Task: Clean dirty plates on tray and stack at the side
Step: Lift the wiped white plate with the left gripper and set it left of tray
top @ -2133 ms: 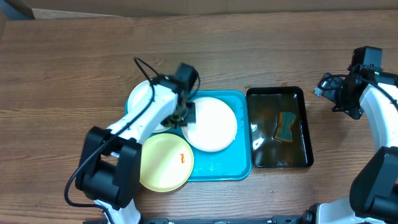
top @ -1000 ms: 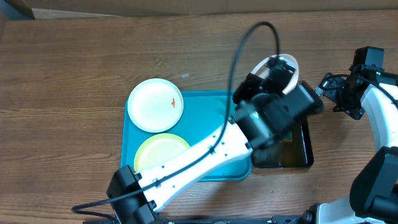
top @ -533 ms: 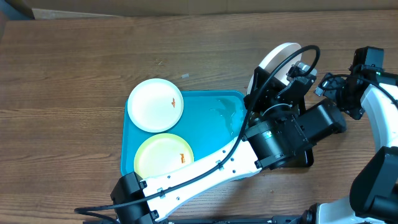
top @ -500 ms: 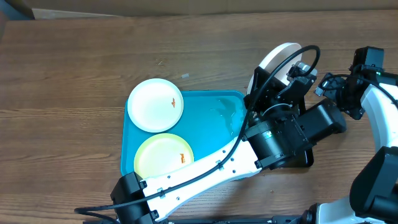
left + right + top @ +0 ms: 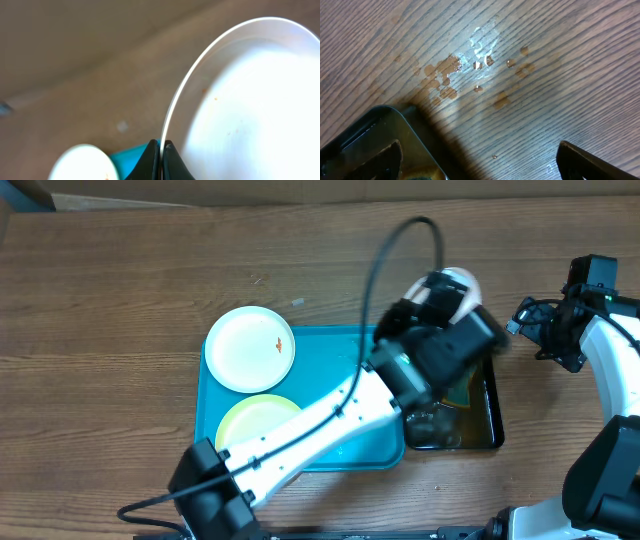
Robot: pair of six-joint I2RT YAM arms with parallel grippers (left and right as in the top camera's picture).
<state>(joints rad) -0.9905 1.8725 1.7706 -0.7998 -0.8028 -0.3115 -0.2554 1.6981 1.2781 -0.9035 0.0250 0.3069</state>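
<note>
My left gripper [image 5: 161, 150] is shut on the rim of a white plate [image 5: 250, 100] and holds it tilted on edge. In the overhead view this plate [image 5: 455, 284] is in the air over the far end of the black water tray [image 5: 487, 418]. A second white plate [image 5: 250, 348] with an orange smear lies on the far left of the turquoise tray [image 5: 335, 345]. The pale yellow plate [image 5: 245, 425] lies near the tray's front left, partly hidden by my left arm. My right gripper [image 5: 480, 160] is open and empty above the table, right of the black tray.
Water drops [image 5: 475, 65] lie on the wood next to the black tray's corner [image 5: 380, 127]. A sponge in the black tray is mostly hidden by my left arm. My right arm [image 5: 600, 330] stands at the table's right edge.
My left gripper took the white plate off the turquoise tray and carried it right, over the black tray. In the last half second it swung a little left. The right arm has not moved.
</note>
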